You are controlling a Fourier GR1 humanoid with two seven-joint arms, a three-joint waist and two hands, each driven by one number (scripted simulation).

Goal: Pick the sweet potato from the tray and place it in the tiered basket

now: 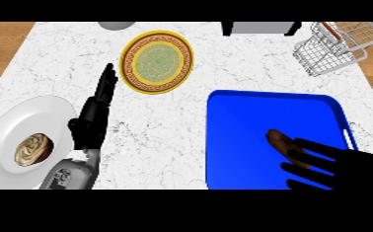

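Your right hand point(328, 164), fingers spread straight, lies over the sweet potato point(279, 142) on the tray point(241, 127); your left hand point(93, 115) rests open, well apart.

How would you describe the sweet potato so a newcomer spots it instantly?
Find the blue tray at the counter's right. Near its lower right lies the sweet potato, partly under the right hand. It is the tray's only item: brown and oblong, unlike the round plates to the left.
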